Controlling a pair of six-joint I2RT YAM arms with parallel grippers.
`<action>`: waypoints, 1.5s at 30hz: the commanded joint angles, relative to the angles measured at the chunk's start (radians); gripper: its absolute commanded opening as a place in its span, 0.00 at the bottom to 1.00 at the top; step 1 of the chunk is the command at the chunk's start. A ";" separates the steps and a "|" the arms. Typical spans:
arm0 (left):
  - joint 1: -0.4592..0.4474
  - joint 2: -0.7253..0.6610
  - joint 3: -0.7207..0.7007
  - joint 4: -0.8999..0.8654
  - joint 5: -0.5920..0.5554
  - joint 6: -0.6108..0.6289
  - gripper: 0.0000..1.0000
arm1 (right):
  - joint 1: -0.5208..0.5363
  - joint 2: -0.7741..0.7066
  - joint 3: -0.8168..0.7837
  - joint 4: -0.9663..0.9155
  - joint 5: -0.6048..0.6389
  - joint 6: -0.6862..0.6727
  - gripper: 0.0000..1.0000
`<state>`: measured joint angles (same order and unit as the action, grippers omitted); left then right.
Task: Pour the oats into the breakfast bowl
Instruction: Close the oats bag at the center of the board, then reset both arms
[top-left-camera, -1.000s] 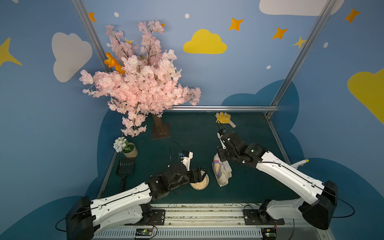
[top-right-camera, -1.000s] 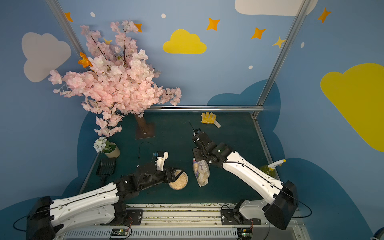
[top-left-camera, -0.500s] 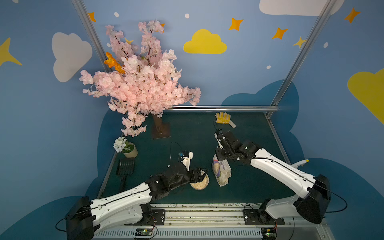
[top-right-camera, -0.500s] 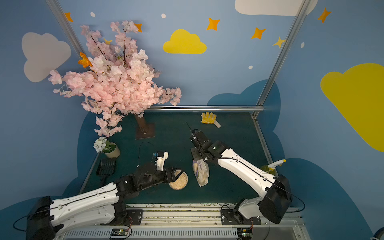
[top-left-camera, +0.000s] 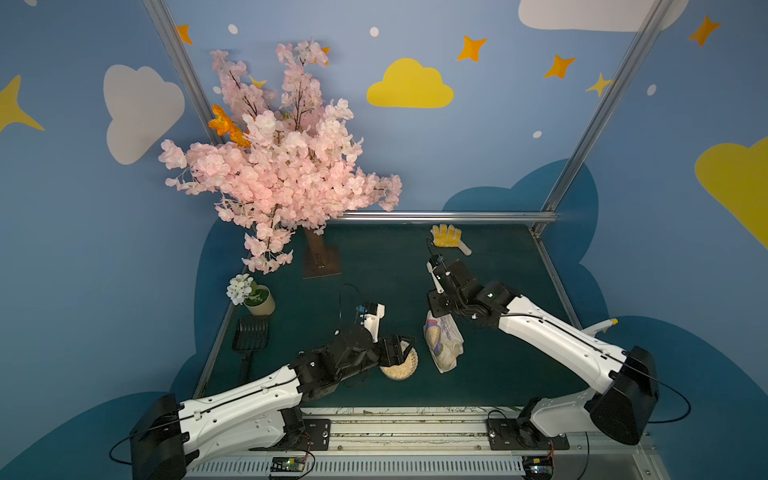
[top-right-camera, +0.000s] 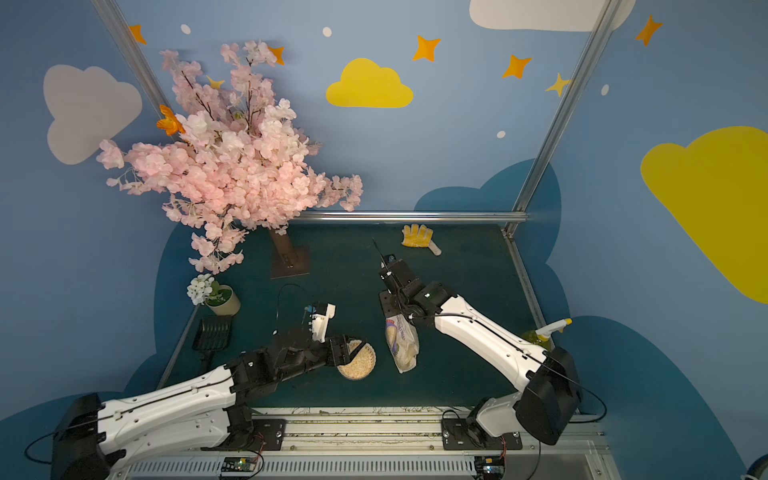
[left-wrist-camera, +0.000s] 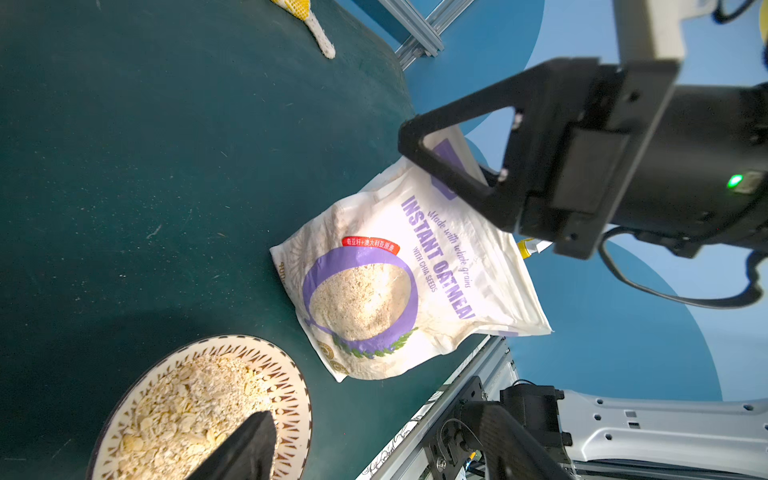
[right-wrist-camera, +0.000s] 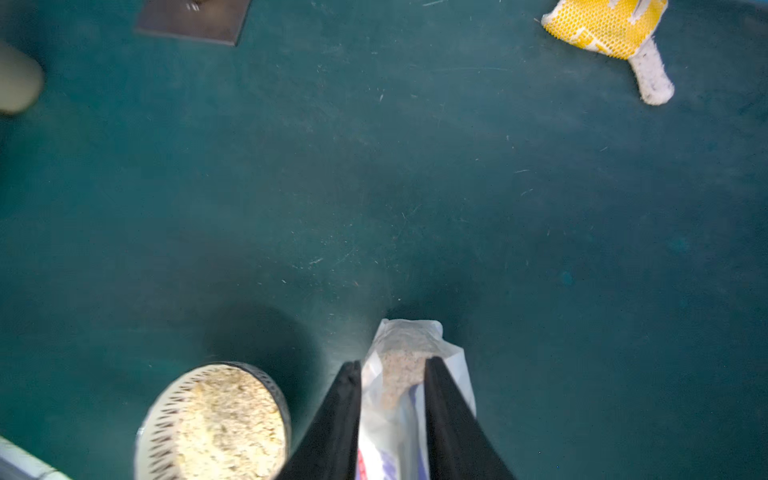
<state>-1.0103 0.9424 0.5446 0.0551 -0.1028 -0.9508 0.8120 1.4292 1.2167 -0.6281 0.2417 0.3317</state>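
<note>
Oats (left-wrist-camera: 187, 407), pale beige flakes, filled the cream lattice-sided bowl (left-wrist-camera: 287, 374); the clear purple-labelled plastic bag (left-wrist-camera: 399, 286) stayed standing beside it as the right claw (right-wrist-camera: 392, 362) edged sideways, pinching its top. Left claw (top-left-camera: 398, 348) stood spread at the rim. Pouring looked done.

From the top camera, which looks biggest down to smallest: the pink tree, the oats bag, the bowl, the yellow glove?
1. pink tree, by far
2. oats bag
3. bowl and yellow glove: too alike to rank, and the left gripper hides part of the bowl.
</note>
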 joint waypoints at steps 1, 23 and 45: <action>0.001 -0.019 -0.009 -0.011 -0.012 0.016 0.82 | -0.005 0.020 0.056 -0.040 -0.009 -0.021 0.00; 0.049 -0.198 0.213 -0.462 -0.199 0.587 1.00 | -0.002 -0.585 -0.391 0.308 0.285 -0.030 0.98; 0.778 -0.043 -0.197 0.269 -0.366 0.875 1.00 | -0.630 -0.271 -0.763 0.926 0.318 -0.320 0.98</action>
<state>-0.2558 0.8444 0.3832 0.1120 -0.4732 -0.1585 0.1989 1.1103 0.4648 0.2260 0.6106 0.0757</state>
